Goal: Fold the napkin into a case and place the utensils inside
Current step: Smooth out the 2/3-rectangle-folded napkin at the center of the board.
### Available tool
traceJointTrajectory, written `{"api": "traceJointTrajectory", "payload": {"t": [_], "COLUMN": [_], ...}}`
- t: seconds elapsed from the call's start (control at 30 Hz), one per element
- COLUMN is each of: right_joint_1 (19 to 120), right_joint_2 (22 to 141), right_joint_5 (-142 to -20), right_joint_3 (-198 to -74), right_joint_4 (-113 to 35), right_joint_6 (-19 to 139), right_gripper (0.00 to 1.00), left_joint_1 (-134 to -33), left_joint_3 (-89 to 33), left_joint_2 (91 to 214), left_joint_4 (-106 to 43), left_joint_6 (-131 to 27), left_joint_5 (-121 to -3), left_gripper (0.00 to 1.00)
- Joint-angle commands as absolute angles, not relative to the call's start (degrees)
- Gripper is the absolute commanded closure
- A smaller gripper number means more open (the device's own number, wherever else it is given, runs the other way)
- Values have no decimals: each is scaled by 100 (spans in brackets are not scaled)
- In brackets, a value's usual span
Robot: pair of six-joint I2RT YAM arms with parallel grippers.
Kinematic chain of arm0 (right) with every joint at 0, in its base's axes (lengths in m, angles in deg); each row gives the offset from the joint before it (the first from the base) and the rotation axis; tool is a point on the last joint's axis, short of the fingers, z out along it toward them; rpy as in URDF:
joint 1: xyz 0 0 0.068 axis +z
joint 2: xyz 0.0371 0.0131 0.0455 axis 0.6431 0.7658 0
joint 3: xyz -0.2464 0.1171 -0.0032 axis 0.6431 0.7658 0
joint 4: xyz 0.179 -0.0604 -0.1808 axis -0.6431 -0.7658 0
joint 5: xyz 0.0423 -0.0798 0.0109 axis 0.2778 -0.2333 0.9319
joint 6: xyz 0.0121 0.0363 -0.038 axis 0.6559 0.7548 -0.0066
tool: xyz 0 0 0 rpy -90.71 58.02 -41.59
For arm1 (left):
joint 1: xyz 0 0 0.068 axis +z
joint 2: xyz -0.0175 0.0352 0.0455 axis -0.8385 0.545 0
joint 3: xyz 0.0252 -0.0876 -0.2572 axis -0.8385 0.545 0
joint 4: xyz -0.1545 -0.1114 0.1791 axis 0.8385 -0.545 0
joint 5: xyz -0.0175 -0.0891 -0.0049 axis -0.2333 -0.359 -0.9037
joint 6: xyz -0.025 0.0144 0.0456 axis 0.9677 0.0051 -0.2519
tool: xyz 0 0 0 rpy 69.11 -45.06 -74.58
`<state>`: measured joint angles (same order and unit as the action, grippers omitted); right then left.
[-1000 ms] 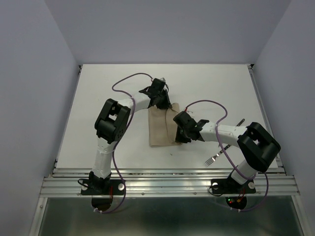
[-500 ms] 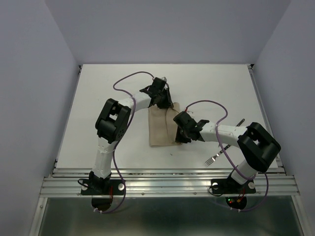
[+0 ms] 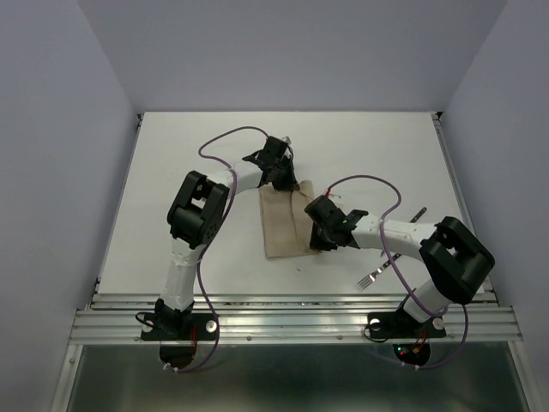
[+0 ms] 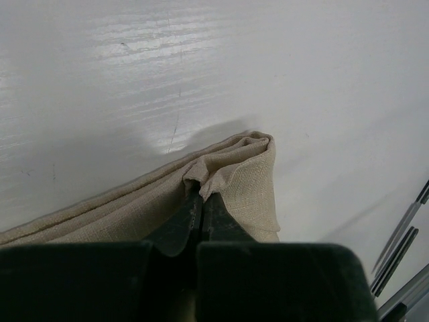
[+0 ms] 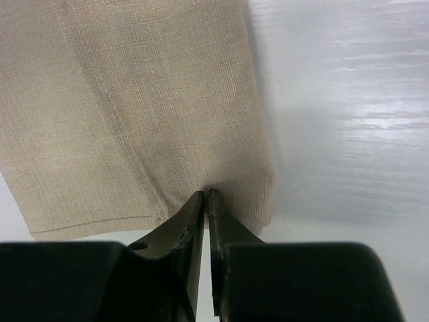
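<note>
Napkin [image 3: 280,225] is laid folded on the table [image 3: 171,215], long axis running near to far. Its far right corner is clamped by the closed left gripper [image 4: 200,201], its near right corner by the closed right gripper [image 5: 206,200]. The fork [image 3: 371,276] is seemingly placed nearer the right gripper.

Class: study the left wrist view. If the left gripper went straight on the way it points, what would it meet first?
The napkin: the left gripper is shut on its bunched corner. Past that fold, only bare table shows, though depth is unclear.
</note>
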<state>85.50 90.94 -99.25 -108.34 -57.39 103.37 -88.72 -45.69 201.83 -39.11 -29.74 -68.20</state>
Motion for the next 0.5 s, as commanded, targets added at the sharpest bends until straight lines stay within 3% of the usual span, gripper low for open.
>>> {"api": "traceJointTrajectory", "payload": {"t": [0.0, 0.07, 0.23, 0.3, 0.47], "right_joint_1": [8617, 8485, 7827, 7424, 6938], "right_joint_2": [8475, 8271, 8076, 8287, 9646], "right_joint_5": [-10530, -10768, -10752, -10585, -10031], "right_joint_3": [-11033, -11174, -11735, -11947, -13017], "right_joint_4": [-6420, -6420, -6262, -6157, -6007], "right_joint_6": [10193, 10149, 9921, 9720, 9429], "right_gripper": [85, 72, 67, 68, 87], "left_joint_1": [-8827, -8827, -8827, -8827, -8827], "left_joint_3": [-4480, -4392, -4216, -4181, -4137], "left_joint_2": [20086, 20086, 20042, 20042, 20015], "left_joint_4": [-3595, -3533, -3410, -3410, -3269], "left_joint_6": [-3179, -3188, -3205, -3197, -3188], "left_joint_5": [-6934, -6995, -7145, -7189, -7268], "left_gripper": [100, 100, 100, 100, 100]}}
